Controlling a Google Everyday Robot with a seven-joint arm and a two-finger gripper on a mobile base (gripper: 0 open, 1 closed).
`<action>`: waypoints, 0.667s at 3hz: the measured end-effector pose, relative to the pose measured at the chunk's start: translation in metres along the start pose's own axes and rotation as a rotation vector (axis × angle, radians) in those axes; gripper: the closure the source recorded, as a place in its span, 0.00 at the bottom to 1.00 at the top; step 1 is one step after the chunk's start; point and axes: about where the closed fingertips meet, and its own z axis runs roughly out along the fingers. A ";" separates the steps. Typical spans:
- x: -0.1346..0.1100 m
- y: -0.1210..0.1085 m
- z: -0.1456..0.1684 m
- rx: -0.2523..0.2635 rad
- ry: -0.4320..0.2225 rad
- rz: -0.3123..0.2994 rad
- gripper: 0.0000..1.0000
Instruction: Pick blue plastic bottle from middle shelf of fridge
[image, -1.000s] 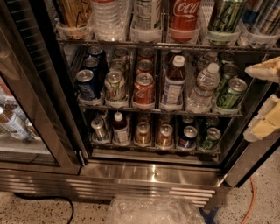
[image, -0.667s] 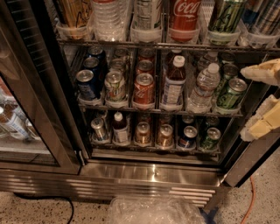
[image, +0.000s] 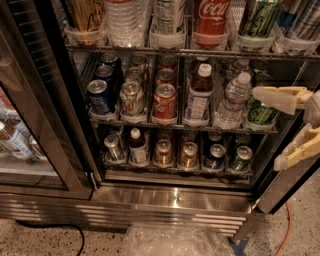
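Camera view.

Logged fridge (image: 175, 197) with glass door (image: 30, 125) swung open at left and stainless base with grille slats along the bottom.

Noted three wire racks in view. Found a Coca-Cola can (image: 212, 20) among tall bottles and cans on the top rack.

On middle shelf (image: 177, 125), counted six lanes, left to right: blue cans (image: 101, 95), silver cans (image: 131, 98), orange-red cans (image: 165, 102), blue plastic bottle (image: 199, 97), clear water bottle (image: 232, 102), green can (image: 260, 114).

Found blue plastic bottle upright at the front of its lane: white cap, dark contents, bluish label. Sits between the orange-red can and the water bottle, close to both.

Noted small cans (image: 190, 155) and one small bottle on the lowest rack.

Located gripper (image: 266, 129) at right edge of view, in front of the fridge's right side, level with the middle and lowest racks. Fingers spread wide, nothing between them. Upper finger (image: 280, 97) points left, tip just beside the water bottle and crossing in front of the green can. Lower finger (image: 295, 152) angled down-left. Well clear of blue plastic bottle, with the water bottle in between.

Noted crumpled clear plastic (image: 172, 240) on the floor below the base and an orange cable (image: 285, 230) at lower right.
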 end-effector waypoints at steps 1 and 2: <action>-0.026 0.000 0.011 -0.036 -0.131 -0.001 0.00; -0.025 0.000 0.010 -0.034 -0.129 -0.001 0.00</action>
